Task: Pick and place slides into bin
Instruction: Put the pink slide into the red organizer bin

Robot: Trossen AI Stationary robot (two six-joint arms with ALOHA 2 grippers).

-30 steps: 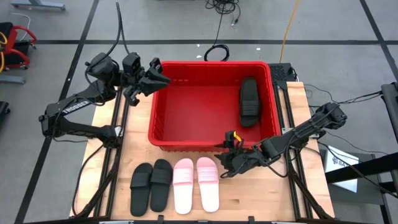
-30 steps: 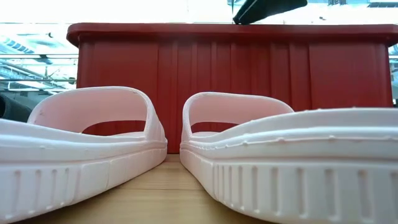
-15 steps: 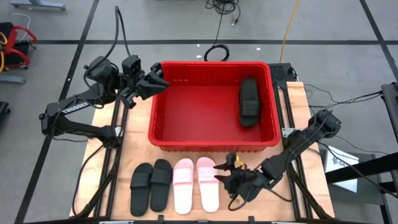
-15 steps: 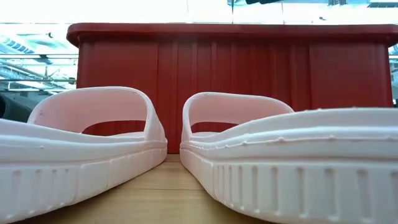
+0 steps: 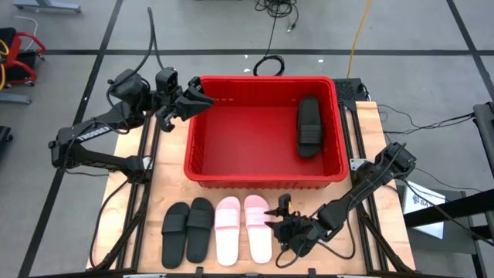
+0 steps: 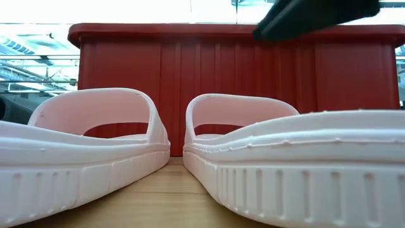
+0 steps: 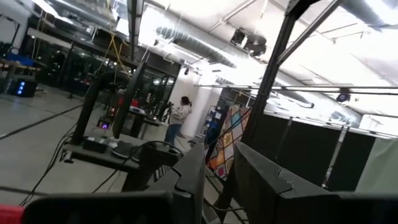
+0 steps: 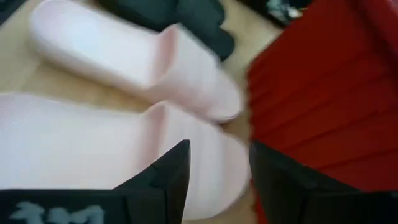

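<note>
High view. The right hand (image 5: 276,218) sits low in the lower centre-right of the frame, just beside the right edge of the right pink slide (image 5: 258,227). Its two dark fingers (image 8: 163,180) are parted with nothing between them; in the right wrist view they frame the toe end of that pink slide, with no contact that can be made out. The left pink slide (image 5: 228,229) lies flat and parallel, touching or just beside its partner. Left of it lie two black slides (image 5: 187,228), side by side on the wooden tabletop (image 5: 139,208), at the lower left of centre.

The bin (image 5: 263,180) fills the middle of the frame, above the row of four slides. Black slides (image 5: 309,126) rest inside it against its right wall; whether this is one slide or two stacked cannot be told.

The left hand (image 5: 199,101) hovers at the upper left corner of the bin, over its rim, holding nothing. Its fingers (image 7: 186,180) stand a narrow way apart in the left wrist view.

Low view. The two pink slides fill the foreground, with the red wall of the bin behind them and a dark part of an arm crossing the upper right of the frame
</note>
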